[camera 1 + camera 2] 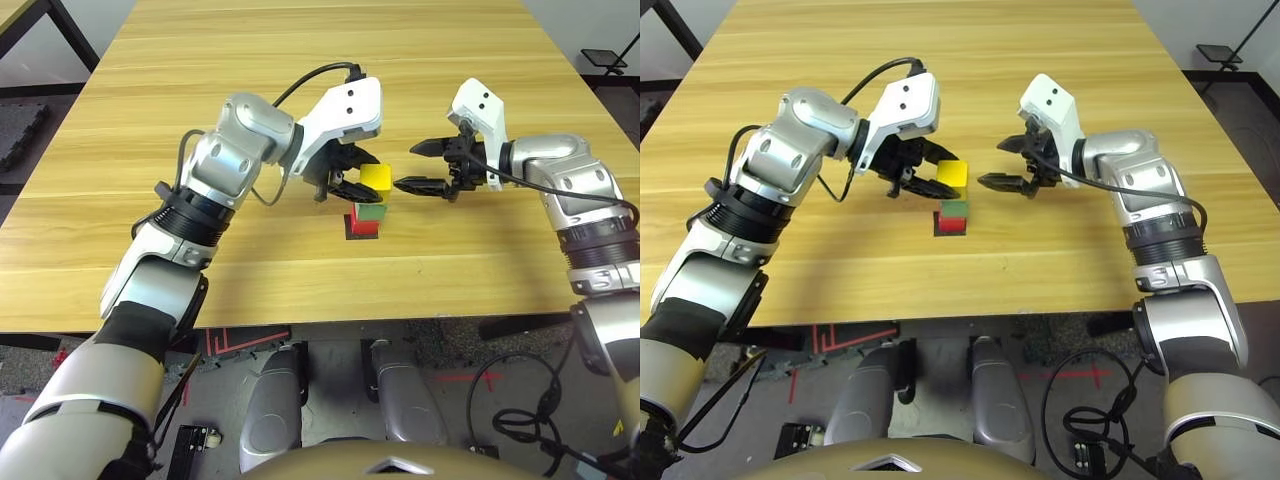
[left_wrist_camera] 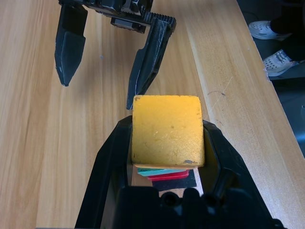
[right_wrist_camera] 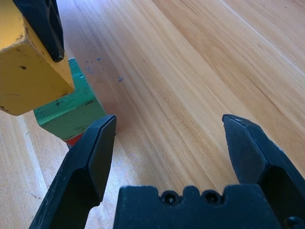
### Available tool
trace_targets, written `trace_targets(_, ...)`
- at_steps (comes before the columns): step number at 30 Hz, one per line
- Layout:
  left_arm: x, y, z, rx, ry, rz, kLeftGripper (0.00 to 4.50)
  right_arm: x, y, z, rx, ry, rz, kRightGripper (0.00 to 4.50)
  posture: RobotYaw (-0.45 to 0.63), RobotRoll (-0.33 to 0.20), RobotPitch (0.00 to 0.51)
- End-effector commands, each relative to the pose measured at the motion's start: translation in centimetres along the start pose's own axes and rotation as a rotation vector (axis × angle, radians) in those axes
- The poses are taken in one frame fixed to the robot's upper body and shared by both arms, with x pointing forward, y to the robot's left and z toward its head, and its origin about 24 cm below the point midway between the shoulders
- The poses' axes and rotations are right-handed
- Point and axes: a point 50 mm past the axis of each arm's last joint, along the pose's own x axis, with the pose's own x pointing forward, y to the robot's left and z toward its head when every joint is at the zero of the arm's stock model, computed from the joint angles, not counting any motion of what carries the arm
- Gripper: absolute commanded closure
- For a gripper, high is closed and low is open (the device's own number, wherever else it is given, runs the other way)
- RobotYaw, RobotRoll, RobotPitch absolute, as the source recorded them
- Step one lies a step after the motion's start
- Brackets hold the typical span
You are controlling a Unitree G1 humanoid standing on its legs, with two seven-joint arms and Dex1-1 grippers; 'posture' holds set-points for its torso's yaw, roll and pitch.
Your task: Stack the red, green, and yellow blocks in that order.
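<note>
The red block (image 1: 364, 226) sits on a flat black patch (image 1: 352, 232) in the middle of the table, and the green block (image 1: 369, 211) rests squarely on top of it. Just above the green block hangs the yellow block (image 1: 376, 177), slightly tilted. My left gripper (image 2: 167, 131) is shut on it, one finger on each side face. I cannot tell whether yellow touches green. To the right of the stack, a short gap away, my right gripper (image 1: 405, 166) stands open with nothing between its fingers, at about the height of the yellow block.
The stack stands on a broad wooden table (image 1: 300, 80) with bare wood on every side. The table's front edge (image 1: 300, 325) runs well in front of the stack. Cables trail from both wrists. Dark floor and a black stand (image 1: 612, 60) lie beyond the far right corner.
</note>
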Motion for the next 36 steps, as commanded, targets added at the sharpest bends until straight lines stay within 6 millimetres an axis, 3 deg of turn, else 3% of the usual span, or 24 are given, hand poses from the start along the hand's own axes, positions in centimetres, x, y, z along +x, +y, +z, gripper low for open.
trace_targets(1,0.6,-0.2,-0.7,-0.014,0.022,-0.017,2.51,-0.3,0.0,-0.1,0.007,-0.003,-0.01,0.0,0.19,0.034,0.149)
trace_targets(20,1.2,0.1,-1.8,-0.035,0.03,-0.014,2.51,-0.4,0.1,-0.4,0.019,-0.001,-0.014,0.0,0.18,0.03,0.157)
trace_targets(27,1.0,0.2,-2.0,-0.049,0.044,-0.031,0.11,-0.3,0.1,-0.3,0.021,-0.007,-0.015,0.0,0.18,0.033,0.157)
trace_targets(36,-0.1,1.0,-1.6,-0.058,0.051,0.0,0.05,-0.2,0.0,-0.1,0.021,-0.01,-0.016,0.0,0.19,0.029,0.157)
